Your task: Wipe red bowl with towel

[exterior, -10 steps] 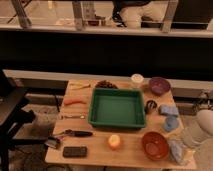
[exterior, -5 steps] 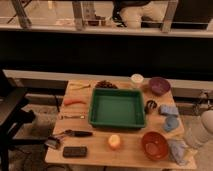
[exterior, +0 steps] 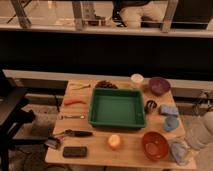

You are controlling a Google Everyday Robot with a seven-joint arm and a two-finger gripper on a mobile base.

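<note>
The red bowl stands upright near the front right corner of the wooden table. A grey-blue towel lies crumpled just right of the bowl, at the table's right edge. My white arm comes in from the right edge of the camera view. The gripper is at the arm's lower end, just above and right of the towel and right of the bowl.
A green tray fills the table's middle. Around it are a purple bowl, a white cup, two blue cloths, a dark can, an orange fruit, a black block, utensils and a carrot.
</note>
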